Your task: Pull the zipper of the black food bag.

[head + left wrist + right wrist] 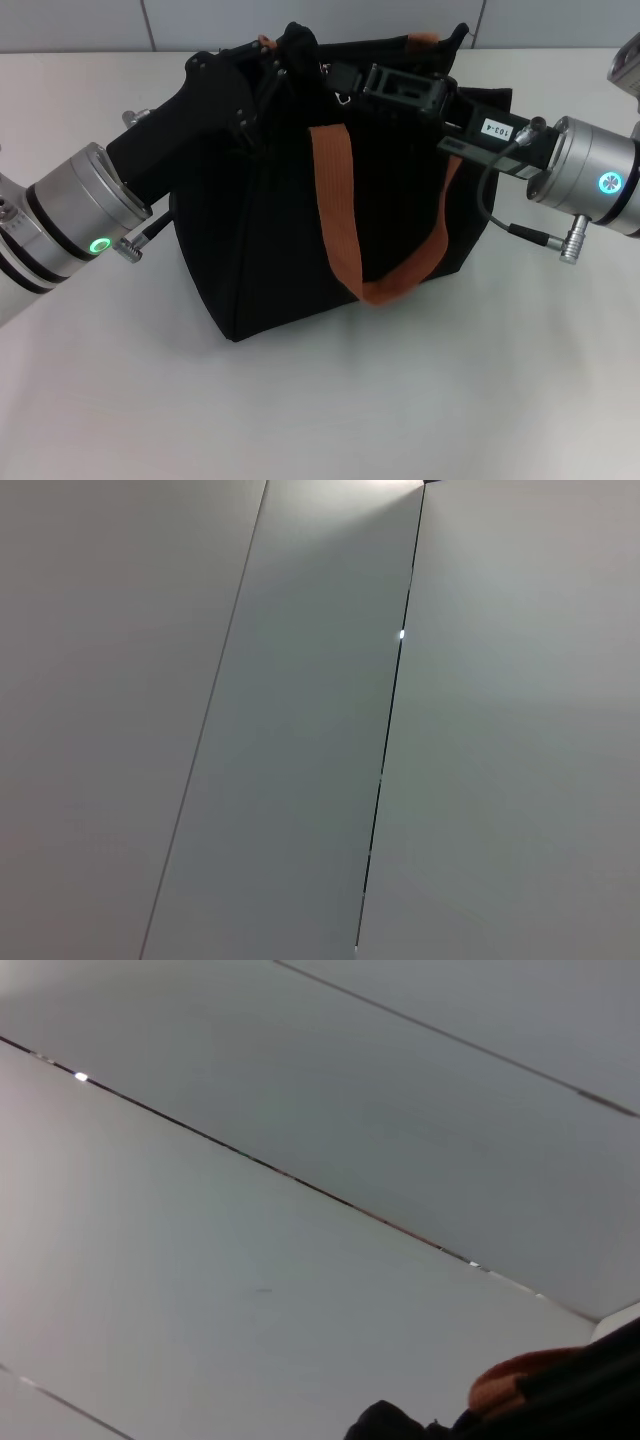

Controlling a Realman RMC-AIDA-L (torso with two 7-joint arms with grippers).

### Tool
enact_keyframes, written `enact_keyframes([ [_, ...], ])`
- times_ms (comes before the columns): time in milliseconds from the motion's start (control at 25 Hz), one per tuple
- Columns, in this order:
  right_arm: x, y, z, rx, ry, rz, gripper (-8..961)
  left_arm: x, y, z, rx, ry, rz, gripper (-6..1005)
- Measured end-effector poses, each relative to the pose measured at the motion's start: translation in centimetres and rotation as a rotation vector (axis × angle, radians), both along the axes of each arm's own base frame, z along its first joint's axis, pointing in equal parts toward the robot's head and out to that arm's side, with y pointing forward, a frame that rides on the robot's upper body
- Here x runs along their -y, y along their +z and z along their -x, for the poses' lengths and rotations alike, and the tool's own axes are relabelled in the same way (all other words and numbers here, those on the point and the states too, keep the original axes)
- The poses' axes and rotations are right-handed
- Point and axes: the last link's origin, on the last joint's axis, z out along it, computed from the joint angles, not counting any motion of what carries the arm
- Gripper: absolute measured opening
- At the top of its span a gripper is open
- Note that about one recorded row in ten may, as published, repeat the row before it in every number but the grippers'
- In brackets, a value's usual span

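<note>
While two grippers, finger states untellable, flank one black food bag (300, 250), zipper unseen

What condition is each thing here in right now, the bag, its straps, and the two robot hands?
black food bag: upright on the white table, top edge bunched.
front orange strap: hanging loose down the bag's front.
zipper: cannot be made out.
left gripper: at the bag's top edge, left end.
right gripper: at the bag's top edge, right of middle.
</note>
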Motion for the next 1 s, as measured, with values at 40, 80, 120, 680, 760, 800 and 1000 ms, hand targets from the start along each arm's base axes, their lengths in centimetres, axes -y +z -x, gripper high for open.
enact_keyframes([
  [40, 0.0, -0.01, -0.04, 0.002, -0.001, 0.0, 524, 0.0, 0.0, 0.0, 0.0, 0.0, 0.0, 26],
  [80, 0.01, -0.02, -0.05, 0.003, -0.001, 0.0, 493, 0.0, 0.0, -0.01, 0.0, 0.0, 0.0, 26],
  [120, 0.0, -0.02, -0.06, 0.003, -0.001, 0.0, 441, 0.02, 0.02, -0.02, 0.001, -0.002, 0.0, 25],
  [680, 0.02, 0.01, -0.13, 0.023, 0.027, -0.04, 15, 0.14, 0.05, 0.04, 0.006, -0.002, 0.001, 24],
  [760, 0.01, 0.02, -0.11, 0.024, 0.031, -0.044, 4, 0.21, 0.04, 0.11, 0.007, 0.0, 0.002, 24],
  [800, -0.03, 0.07, -0.05, 0.025, 0.034, -0.047, -2, 0.25, 0.02, 0.15, 0.008, 0.002, 0.003, 24],
  [1000, -0.44, 0.43, 0.28, 0.034, 0.049, -0.07, -2, 0.61, 0.01, 0.75, 0.013, 0.025, 0.002, 25],
])
